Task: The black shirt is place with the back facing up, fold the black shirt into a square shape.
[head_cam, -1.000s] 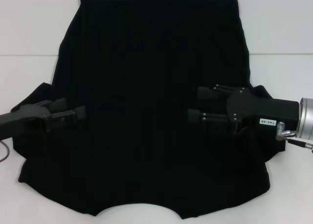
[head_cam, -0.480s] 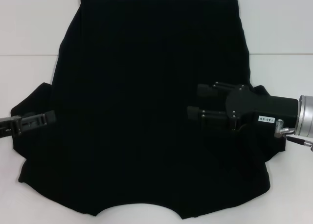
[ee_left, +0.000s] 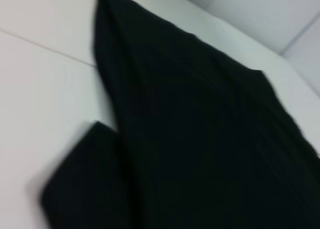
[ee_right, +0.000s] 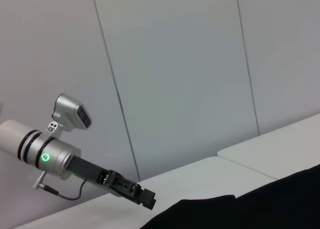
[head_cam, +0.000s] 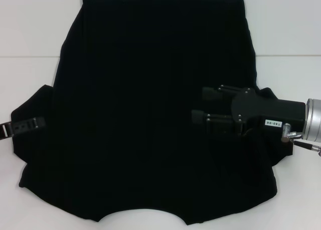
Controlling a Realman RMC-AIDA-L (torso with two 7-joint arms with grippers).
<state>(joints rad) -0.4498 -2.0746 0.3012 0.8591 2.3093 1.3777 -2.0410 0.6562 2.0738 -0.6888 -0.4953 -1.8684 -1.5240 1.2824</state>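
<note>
The black shirt (head_cam: 155, 104) lies flat on the white table (head_cam: 30, 34), plain side up, sleeves spread left and right. No print shows. My right gripper (head_cam: 199, 104) hovers over the shirt's right part, near the right sleeve. It is open and holds nothing. My left gripper (head_cam: 26, 125) is at the far left, over the left sleeve's edge, mostly out of the head view. It also shows in the right wrist view (ee_right: 137, 195), beside the cloth (ee_right: 260, 209). The left wrist view shows the shirt's body (ee_left: 200, 139) and left sleeve (ee_left: 85, 184).
The white table has seams running across it (head_cam: 286, 55). Bare table shows to both sides of the shirt and behind it. A pale panelled wall (ee_right: 175, 79) stands beyond the table.
My left gripper has drawn back to the left, from over the shirt's body to the left sleeve's edge. My right gripper has hardly moved. The shirt lies as before.
</note>
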